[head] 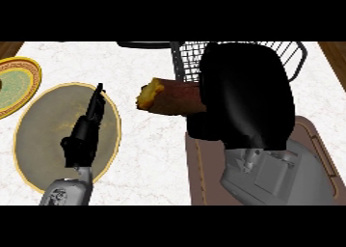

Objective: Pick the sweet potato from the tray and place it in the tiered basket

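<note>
My right hand [243, 94] is raised high above the counter, its black back filling the view's middle right. It is shut on the sweet potato [168, 98], a brown root with a yellow cut end that sticks out to the left of the hand. Below the hand lies the brown tray [321, 149], mostly hidden by my forearm. The black wire tiered basket [186, 58] stands just behind the hand, partly covered by it. My left hand [83, 132] rests open over a plate at the lower left, fingers pointing away.
A large tan plate with a yellow rim [47, 120] lies under my left hand. A second patterned plate [15, 84] with a small yellow object sits at the far left edge. Wooden strips border the white marble counter [143, 159] at both top corners.
</note>
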